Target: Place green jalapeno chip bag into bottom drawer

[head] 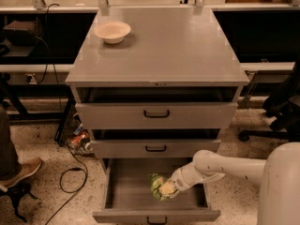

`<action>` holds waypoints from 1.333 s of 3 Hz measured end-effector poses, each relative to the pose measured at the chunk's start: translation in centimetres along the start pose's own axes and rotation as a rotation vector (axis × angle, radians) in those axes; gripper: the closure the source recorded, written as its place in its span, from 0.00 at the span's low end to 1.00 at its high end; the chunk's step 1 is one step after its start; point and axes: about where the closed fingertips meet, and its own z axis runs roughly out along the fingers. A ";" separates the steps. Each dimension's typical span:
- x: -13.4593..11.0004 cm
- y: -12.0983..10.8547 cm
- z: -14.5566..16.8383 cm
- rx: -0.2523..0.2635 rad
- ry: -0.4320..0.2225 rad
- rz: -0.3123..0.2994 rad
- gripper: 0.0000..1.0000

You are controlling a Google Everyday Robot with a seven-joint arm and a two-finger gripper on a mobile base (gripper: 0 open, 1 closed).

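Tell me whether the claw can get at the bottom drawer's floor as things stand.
Probably yes. The bottom drawer is pulled out, and the claw, holding the bag, is inside it, over the bare floor. The middle drawer sits further back and does not seem to block it.

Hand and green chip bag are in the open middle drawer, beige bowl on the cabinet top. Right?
No. The camera view shows the hand and the green jalapeno chip bag in the open bottom drawer, not the middle one. The beige bowl is on the cabinet top.
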 end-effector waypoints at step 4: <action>-0.4 -8.6 6.7 -0.013 -0.222 0.063 0.26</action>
